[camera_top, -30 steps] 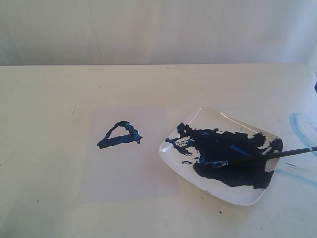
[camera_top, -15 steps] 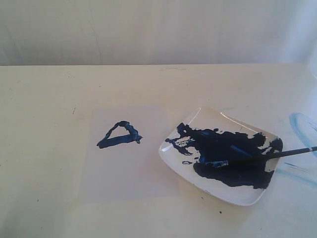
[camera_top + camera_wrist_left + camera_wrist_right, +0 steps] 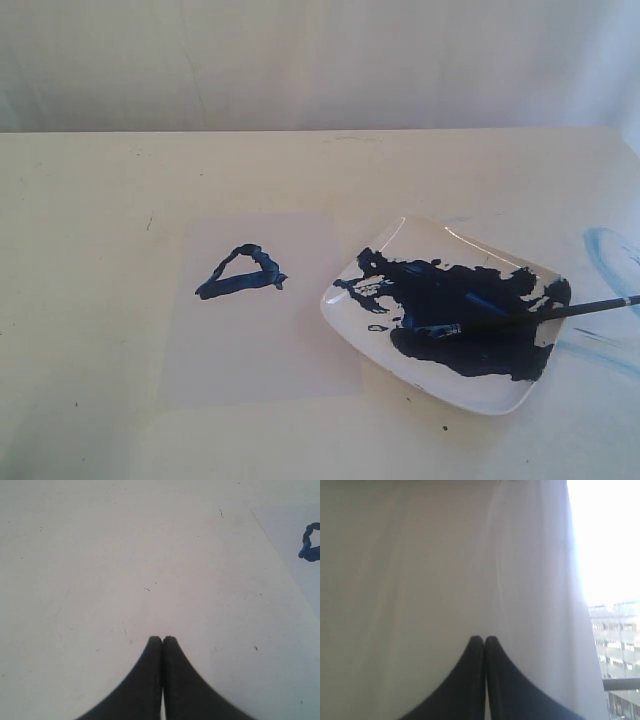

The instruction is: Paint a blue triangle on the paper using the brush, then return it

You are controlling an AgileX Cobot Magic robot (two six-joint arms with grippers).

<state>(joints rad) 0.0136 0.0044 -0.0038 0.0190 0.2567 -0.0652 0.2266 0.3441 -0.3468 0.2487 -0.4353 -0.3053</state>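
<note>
Claws on both arms are pressed together, empty. The left gripper hangs over the bare table, while the right gripper faces a white curtain beside a window. Neither arm shows in the exterior view. Near the table's right edge the brush lies across the plate, its tip in the paint and its handle end cut off. Mid-table, the blue triangle sits on the paper; the left wrist view catches only part of it.

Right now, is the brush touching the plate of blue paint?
Touching. The exterior view shows the brush lying across the plate, its tip in the paint blotch and its handle sticking out over the rim on the right.
</note>
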